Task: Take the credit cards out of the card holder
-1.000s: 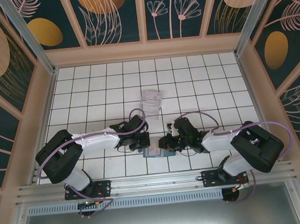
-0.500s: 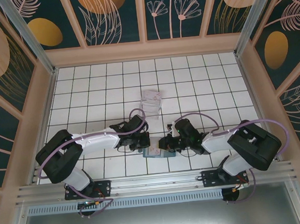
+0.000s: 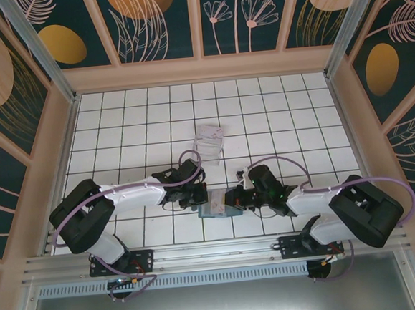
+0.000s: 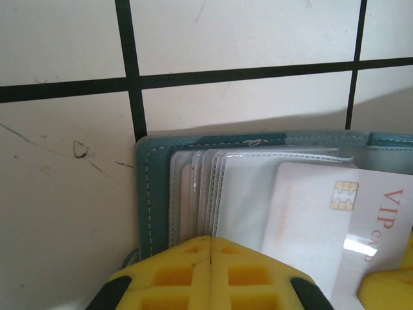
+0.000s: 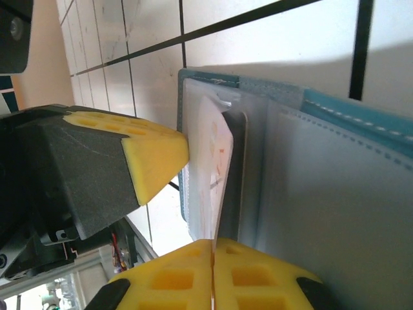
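The teal card holder (image 3: 213, 211) lies open on the tiles between the two arms. In the left wrist view its left panel (image 4: 152, 194) carries clear sleeves, and a pale credit card (image 4: 316, 219) marked VIP sticks out of one. My left gripper (image 4: 211, 240) is shut, its tips resting on the sleeves at the holder's left edge. My right gripper (image 5: 213, 244) is shut on the edge of the pale card (image 5: 211, 152), which stands up from the holder (image 5: 342, 213). A dark card edge (image 5: 236, 174) sits just behind it. From above, the left gripper (image 3: 200, 196) and right gripper (image 3: 234, 198) meet over the holder.
A clear ridged plastic tray (image 3: 210, 139) lies on the white tiled table a little beyond the grippers. The left gripper's yellow fingertip (image 5: 155, 152) is close beside the card in the right wrist view. Wooden walls ring the table.
The right gripper's jaws have closed onto the pale card, and the right arm's elbow has swung out to the right. The left arm has stayed put.
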### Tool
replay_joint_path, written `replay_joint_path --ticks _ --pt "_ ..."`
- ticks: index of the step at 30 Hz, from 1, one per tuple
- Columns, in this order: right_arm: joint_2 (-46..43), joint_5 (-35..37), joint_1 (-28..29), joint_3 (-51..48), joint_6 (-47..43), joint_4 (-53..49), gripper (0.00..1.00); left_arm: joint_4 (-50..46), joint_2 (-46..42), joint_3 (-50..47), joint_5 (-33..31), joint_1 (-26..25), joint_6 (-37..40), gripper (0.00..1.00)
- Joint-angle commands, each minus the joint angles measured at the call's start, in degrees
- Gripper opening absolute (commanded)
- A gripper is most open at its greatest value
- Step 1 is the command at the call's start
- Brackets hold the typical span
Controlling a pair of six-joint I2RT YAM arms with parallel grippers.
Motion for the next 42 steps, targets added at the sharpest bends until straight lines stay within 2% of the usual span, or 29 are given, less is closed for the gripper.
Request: replay_joint_path --ticks 1,10,16,20,22,26,29,37,42 --pt "-2.0 2.1 -1.0 1.0 -2.1 -5.7 0.06 -3.4 2.6 -1.1 -1.0 0.1 1.0 0.05" --pt "-7.5 3.6 -2.8 3.0 -5.9 -17.6 0.06 -3.3 2.1 -1.6 -1.0 0.0 1.1 0.05" --pt "-12.3 5.7 -5.0 7.4 -10.0 -27.2 0.05 -3.0 1.6 -1.8 -1.3 0.0 0.9 0.05" --pt "-12.5 6.8 -6.6 12.2 -15.3 -31.1 0.04 -2.5 1.3 -2.2 -1.3 0.0 0.8 0.05" --pt "-10.8 7.8 -7.0 16.5 -20.7 -34.0 0.0 -2.0 1.1 -2.6 -1.2 0.1 0.8 0.05" --pt "-6.5 14.3 -7.3 25.7 -33.9 -41.2 0.0 -1.1 0.5 -3.3 -1.1 0.0 0.4 0.05" --pt "-3.3 17.5 -8.2 32.1 -47.0 -43.8 0.0 -0.7 0.2 -3.6 -0.8 0.0 0.4 0.05" --pt "7.6 9.9 -13.1 47.3 -76.3 -50.4 0.0 -1.8 0.3 -3.0 -0.9 0.1 2.2 0.05" --pt "16.7 10.5 -13.2 57.7 -87.0 -56.5 0.0 -1.7 0.1 -3.1 -0.6 0.0 2.2 0.05"
